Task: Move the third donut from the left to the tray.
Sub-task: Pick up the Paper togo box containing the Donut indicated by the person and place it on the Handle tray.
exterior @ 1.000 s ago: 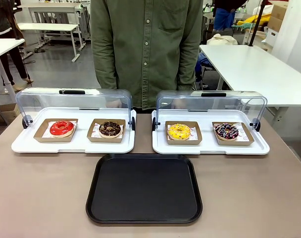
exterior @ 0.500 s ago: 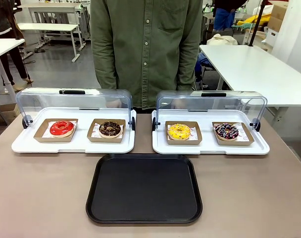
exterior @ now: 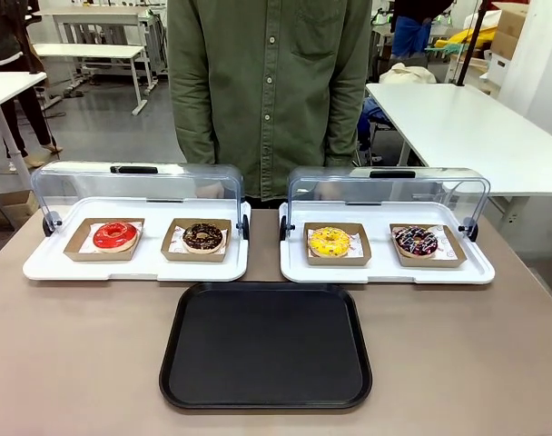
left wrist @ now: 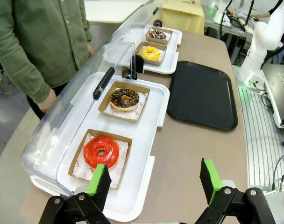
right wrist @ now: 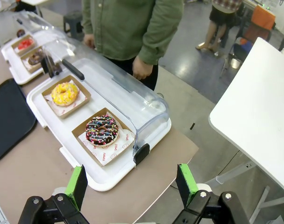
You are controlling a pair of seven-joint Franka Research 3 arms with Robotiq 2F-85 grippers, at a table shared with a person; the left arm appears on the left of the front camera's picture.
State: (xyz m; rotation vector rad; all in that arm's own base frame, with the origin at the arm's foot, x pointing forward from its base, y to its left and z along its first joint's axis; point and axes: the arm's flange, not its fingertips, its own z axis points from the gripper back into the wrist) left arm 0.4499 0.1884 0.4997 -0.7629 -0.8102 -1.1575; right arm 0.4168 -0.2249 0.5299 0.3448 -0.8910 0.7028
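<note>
Your yellow donut [exterior: 329,241], a glossy ring with pale sprinkles, sits in a square cardboard holder [exterior: 338,261] just beyond the flat black tray [exterior: 265,345], on a white tray [exterior: 385,274] with a curved clear lid [exterior: 385,191]. Left pincer [left wrist: 154,179] and right pincer [right wrist: 131,182] gape wide, knuckles cut off.

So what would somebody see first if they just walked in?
The red donut far left and the yellow donut third along glow brightest, in a row of four on two white trays. In front lies a big black tray, and a person in a green shirt stands behind.
</note>
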